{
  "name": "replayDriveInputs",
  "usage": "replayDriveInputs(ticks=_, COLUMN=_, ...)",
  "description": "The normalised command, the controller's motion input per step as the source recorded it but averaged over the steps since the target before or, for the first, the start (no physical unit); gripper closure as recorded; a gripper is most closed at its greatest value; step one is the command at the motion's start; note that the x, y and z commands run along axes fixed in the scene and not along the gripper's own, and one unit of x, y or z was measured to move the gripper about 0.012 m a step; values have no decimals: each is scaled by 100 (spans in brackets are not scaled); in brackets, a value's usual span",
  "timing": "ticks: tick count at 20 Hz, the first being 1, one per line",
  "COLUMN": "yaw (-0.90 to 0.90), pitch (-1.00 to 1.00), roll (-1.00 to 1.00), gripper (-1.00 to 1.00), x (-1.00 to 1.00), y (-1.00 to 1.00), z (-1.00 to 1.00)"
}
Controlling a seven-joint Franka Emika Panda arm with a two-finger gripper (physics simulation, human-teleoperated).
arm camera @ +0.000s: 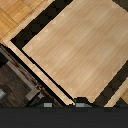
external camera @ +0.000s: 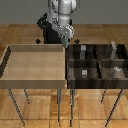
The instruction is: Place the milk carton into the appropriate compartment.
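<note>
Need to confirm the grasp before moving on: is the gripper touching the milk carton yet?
Apart. In the exterior view the gripper hangs over the seam between the two bins, while the milk carton stands in a dark bin compartment toward that view's right.

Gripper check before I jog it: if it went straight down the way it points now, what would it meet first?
Probably the light wooden tray's floor, near the wall beside the dark compartments: the gripper points down there, and the wrist view shows bare floor. Depth is unclear.
</note>
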Motion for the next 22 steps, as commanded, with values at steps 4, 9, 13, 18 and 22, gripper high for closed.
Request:
replayDriveInputs(ticks=4, yaw=0, pitch=0, roll=0, gripper=100, x=0, y=100, z=0)
replayDriveInputs(ticks=9, yaw=0, pitch=0, roll=0, gripper=100, x=0, y=80, z=-7)
replayDriveInputs(ticks=13, yaw=0, pitch=0, roll=0, gripper=100, x=0, y=0, z=-100)
replayDriveInputs(ticks=18, yaw=0, pitch=0, roll=0, gripper=100, x=0, y=0, z=-80)
replayDriveInputs(ticks=22, yaw=0, pitch=0, roll=0, gripper=-100, x=0, y=0, z=0)
